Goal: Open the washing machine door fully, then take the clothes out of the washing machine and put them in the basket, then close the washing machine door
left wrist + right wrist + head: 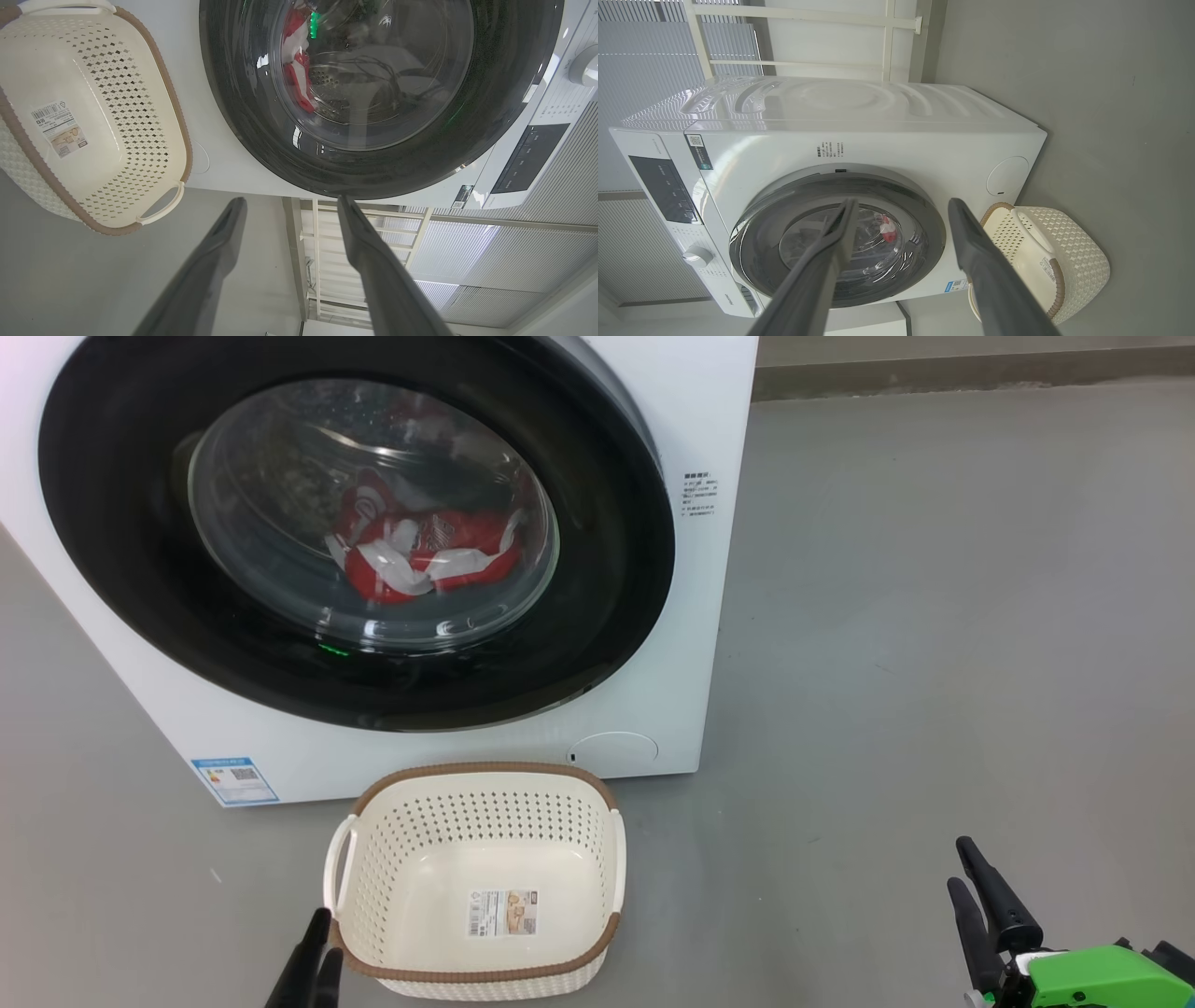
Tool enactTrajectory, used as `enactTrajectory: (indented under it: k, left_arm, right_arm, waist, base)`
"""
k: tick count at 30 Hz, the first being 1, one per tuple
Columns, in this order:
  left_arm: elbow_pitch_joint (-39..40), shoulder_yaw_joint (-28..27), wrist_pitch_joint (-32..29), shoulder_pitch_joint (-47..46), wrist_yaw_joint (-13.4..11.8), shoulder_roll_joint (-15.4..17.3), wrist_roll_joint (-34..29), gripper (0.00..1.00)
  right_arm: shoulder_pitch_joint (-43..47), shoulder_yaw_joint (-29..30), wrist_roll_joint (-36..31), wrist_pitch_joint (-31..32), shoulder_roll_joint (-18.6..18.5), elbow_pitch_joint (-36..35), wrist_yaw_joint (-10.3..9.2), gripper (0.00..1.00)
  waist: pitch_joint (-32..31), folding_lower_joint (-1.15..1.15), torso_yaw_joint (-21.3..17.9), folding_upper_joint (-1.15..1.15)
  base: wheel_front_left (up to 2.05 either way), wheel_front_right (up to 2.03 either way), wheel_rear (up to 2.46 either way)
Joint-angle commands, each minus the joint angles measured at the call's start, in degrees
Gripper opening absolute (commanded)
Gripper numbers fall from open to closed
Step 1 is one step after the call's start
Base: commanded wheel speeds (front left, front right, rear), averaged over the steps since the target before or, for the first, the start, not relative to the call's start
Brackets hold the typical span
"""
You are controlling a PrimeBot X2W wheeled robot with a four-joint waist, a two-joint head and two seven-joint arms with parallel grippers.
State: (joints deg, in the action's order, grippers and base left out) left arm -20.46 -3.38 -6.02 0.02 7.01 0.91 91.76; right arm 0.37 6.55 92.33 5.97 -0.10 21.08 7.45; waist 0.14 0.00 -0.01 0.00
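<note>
Washing machine door (121, 523) sits against the washer (709, 616) — stiff, glossy, likely slippery; grab its rim edge. Clothes (420, 560) behind the glass — soft, light. Left gripper (292, 199), right gripper (903, 200): fingers apart, empty.

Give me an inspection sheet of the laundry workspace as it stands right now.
Surface: grey floor.
Job's things: washing machine door looks shut; clothes inside behind its glass; basket holds no clothes, stands before the washing machine.
Clutter: nothing seen.
Grippers: left gripper jaws open, beside the basket; right gripper jaws open, off to its right; both empty.
Cables: nothing seen.
Surroundings: white frame and blinds behind.
</note>
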Motion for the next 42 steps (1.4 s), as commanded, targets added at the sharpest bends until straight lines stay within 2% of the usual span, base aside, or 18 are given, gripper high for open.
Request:
enactTrajectory:
  k: [1,4,8,20,29,42]
  left_arm:
    - [1.3,0.2,0.3,-1.8,0.0,0.4,0.2,1.0]
    - [1.2,0.7,0.7,-2.2,-0.1,0.5,0.4,1.0]
    - [1.1,1.5,1.4,-2.8,-0.1,0.6,0.1,1.0]
    - [1.3,3.6,3.6,-4.7,-0.4,1.3,-3.6,1.0]
    - [2.6,3.8,5.1,-5.3,-1.1,1.1,-10.1,1.0]
    - [3.6,5.1,7.5,-7.0,-2.6,1.2,-23.0,1.0]
  right_arm:
    - [-2.0,-0.3,0.0,-0.5,-0.7,-1.4,0.01,1.0]
    - [-2.4,-1.0,0.0,-0.9,-0.8,-1.3,0.01,1.0]
    - [-3.0,-1.9,-0.2,-1.6,-0.9,-1.3,0.01,1.0]
    - [-4.8,-4.0,-2.7,-3.6,-1.2,-1.3,0.02,1.0]
    - [-6.0,-4.5,-7.6,-5.1,-1.2,-1.3,0.02,1.0]
    - [-7.8,-5.3,-19.6,-7.5,-1.4,-1.8,0.02,1.0]
  waist:
    - [-0.1,0.05,0.0,0.0]
    - [-0.2,0.13,0.0,0.0]
    - [-0.2,0.01,0.0,0.0]
    - [-0.4,0.0,0.0,0.0]
    - [-0.6,0.0,-0.1,0.0]
    - [-0.6,0.0,-0.1,0.0]
  base:
    - [0.0,0.0,0.0]
    - [0.0,0.0,0.0]
    - [0.0,0.0,0.0]
    - [0.0,0.0,0.0]
    - [0.0,0.0,0.0]
    - [0.0,0.0,0.0]
